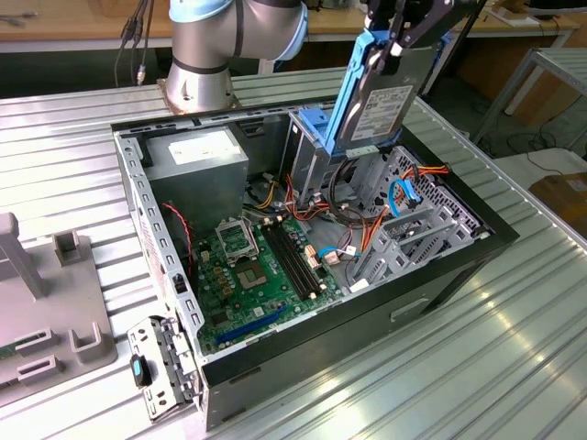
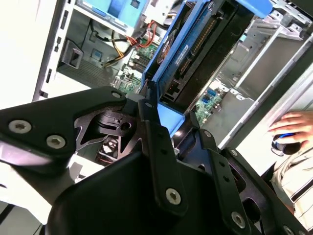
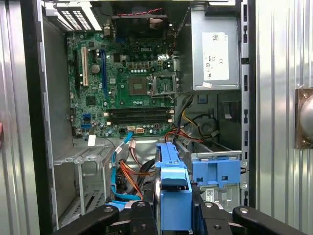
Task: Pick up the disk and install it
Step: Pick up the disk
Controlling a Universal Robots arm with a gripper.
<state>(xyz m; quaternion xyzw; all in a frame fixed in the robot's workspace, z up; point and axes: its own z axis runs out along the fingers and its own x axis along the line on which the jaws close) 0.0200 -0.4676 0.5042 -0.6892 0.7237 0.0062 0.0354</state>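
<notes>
- In the exterior view, we are seeing the gripper (image 1: pixel 393 48) clamping the disk (image 1: pixel 381 103) by its upper end. The drive is hanging nearly upright, slightly tilted, above the open computer case (image 1: pixel 151 229) and just over the drive cage (image 1: pixel 316 137) with its blue latch.
- We are judging the disk to be stiff, fairly heavy for its bulk and sensitive to knocks. The blue side rails (image 1: pixel 353 82) are looking like the right place to take hold, since the plastic offers grip and spares the label face.
- The case is lying open on a ribbed metal table (image 1: pixel 459 367), exposing the power-supply box (image 1: pixel 197 158) and the motherboard (image 1: pixel 261 270). Loose cables (image 1: pixel 400 195) are crowding the bay beside the cage, and a wooden workbench (image 1: pixel 83 18) is standing behind.
- In the second wrist view, we are looking along the black fingers (image 2: pixel 156 142), which are pressing in on the disk's (image 2: pixel 193 46) blue rail from both sides. A person's hand (image 2: pixel 291 128) is resting on a dark rounded object outside the case.
- In the first wrist view, we are looking down into the case. The disk's blue rail end (image 3: pixel 173 191) is sitting between the finger links, just beside the cage's blue latch (image 3: pixel 215 171). The ribbed table (image 3: pixel 279 98) is flanking the case walls.
</notes>
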